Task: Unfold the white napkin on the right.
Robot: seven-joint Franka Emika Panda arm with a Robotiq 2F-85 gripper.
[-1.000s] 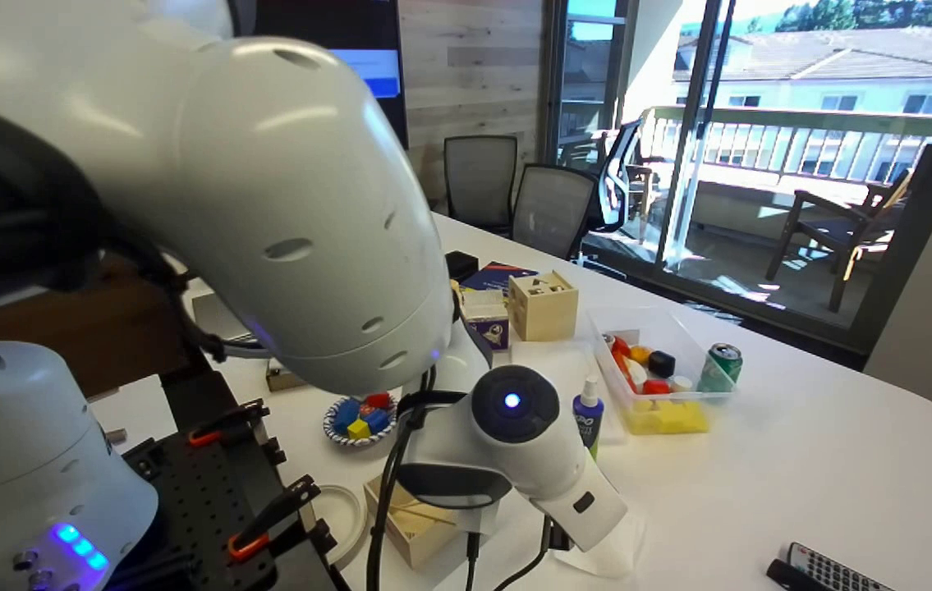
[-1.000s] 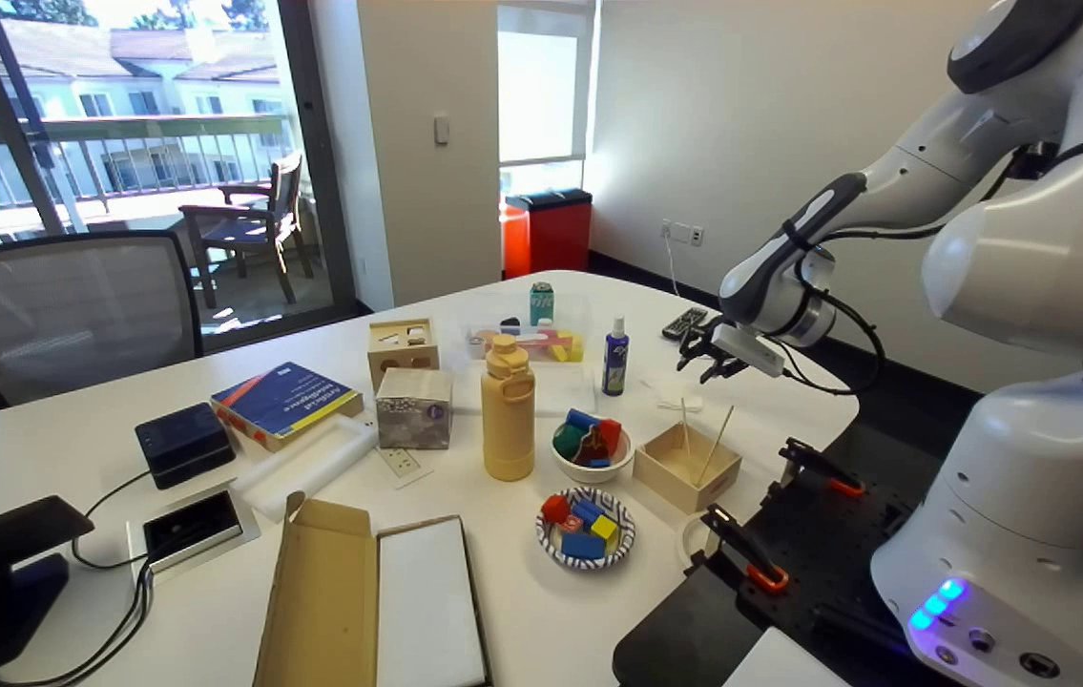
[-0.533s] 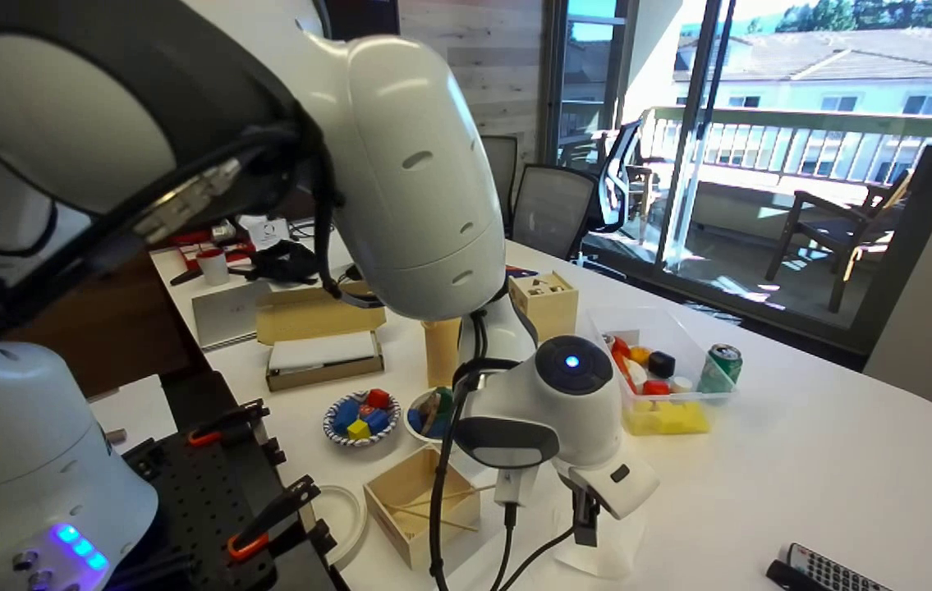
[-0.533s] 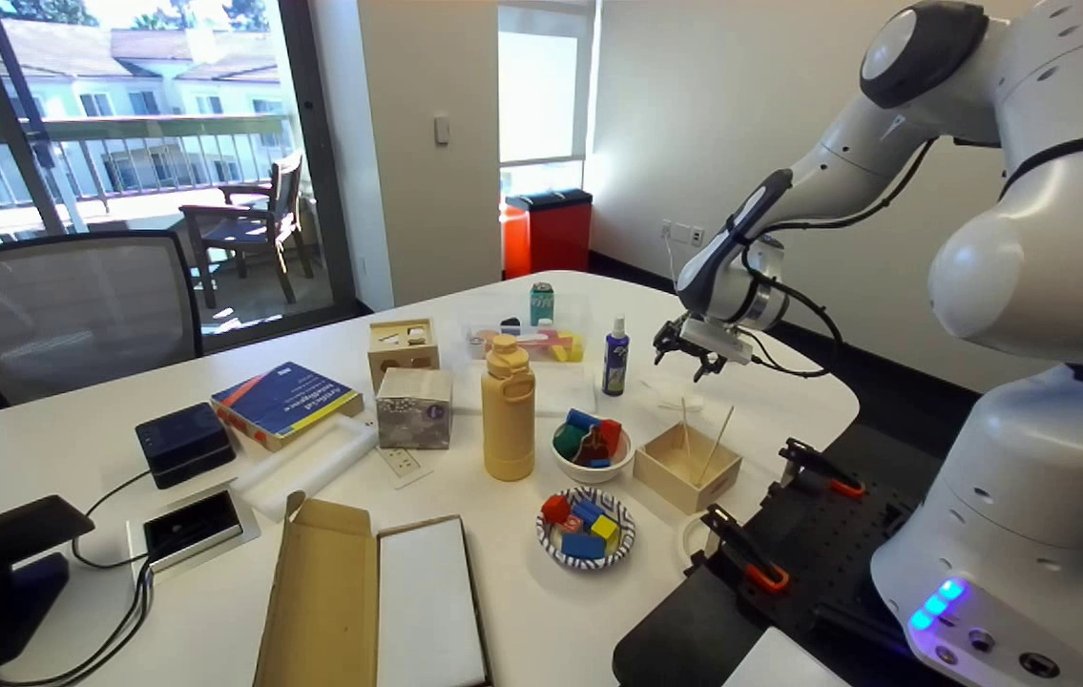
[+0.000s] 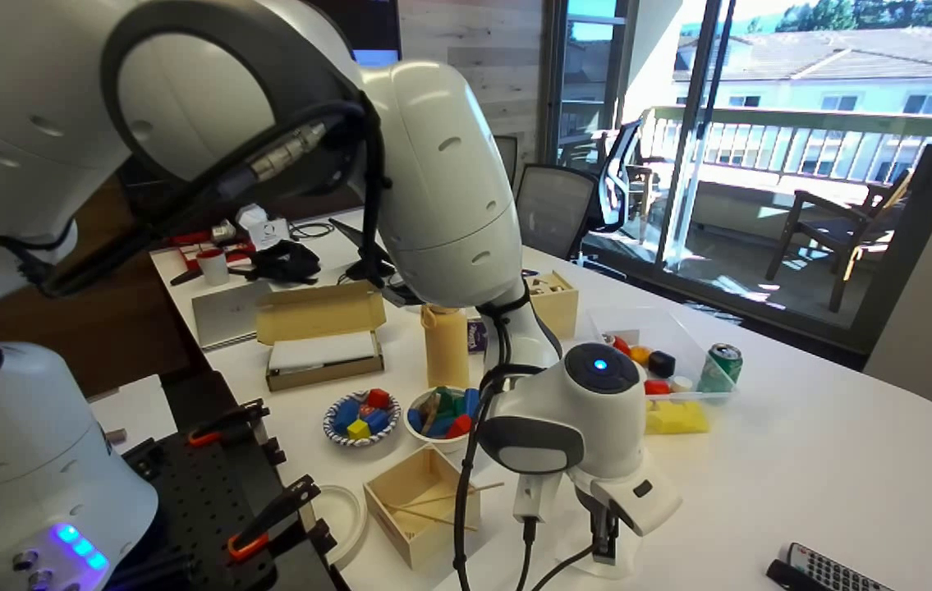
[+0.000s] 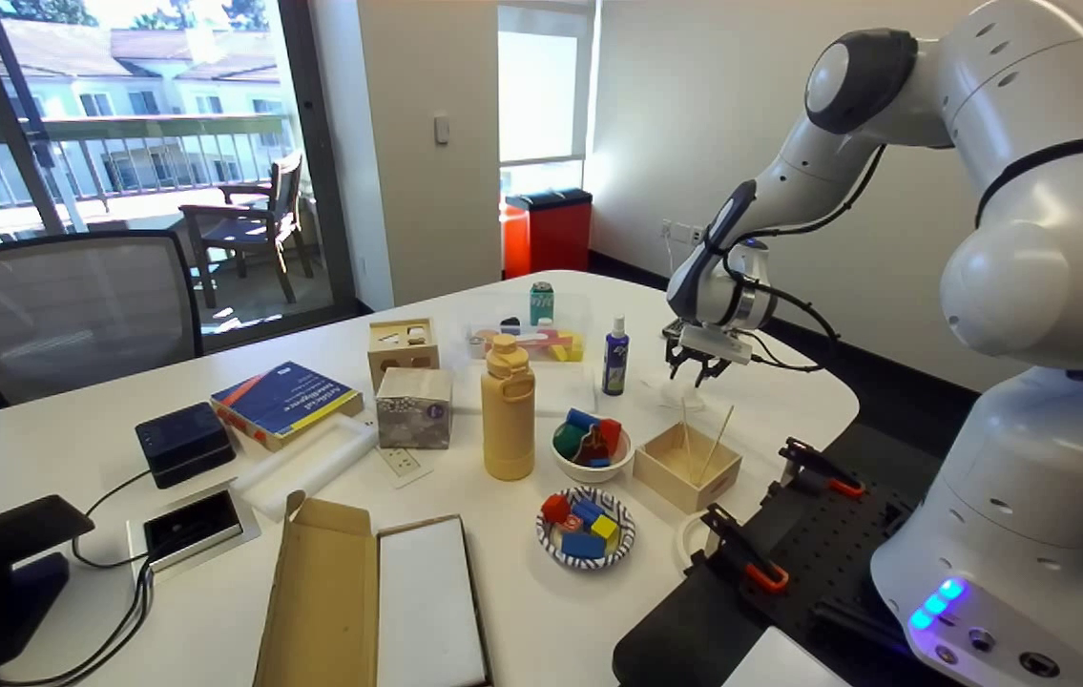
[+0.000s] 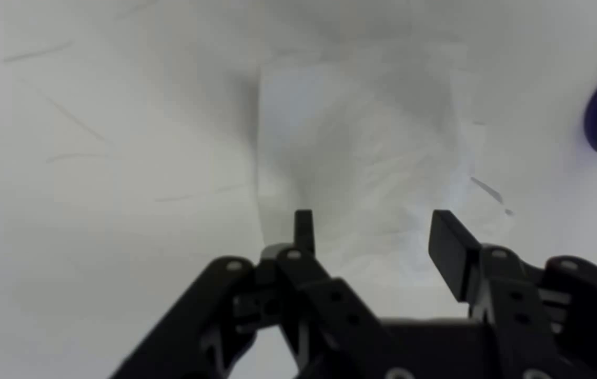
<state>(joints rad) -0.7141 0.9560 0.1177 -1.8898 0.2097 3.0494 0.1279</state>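
Gripper spread, pinching nothing; the napkin lies just below it, squarish, no long side plain, so straight down looks right.

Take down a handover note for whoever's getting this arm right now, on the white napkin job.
Gripper: jaws apart, nothing held, over the white napkin; contact not clear.
Napkin: wrinkled, roughly square, on the table near the spray bottle and open wooden box.
Done: gripper positioned over it. Whether layers remain folded, I can't tell.
Left: check for folds; probably pinch a loose edge, open it out, then release.
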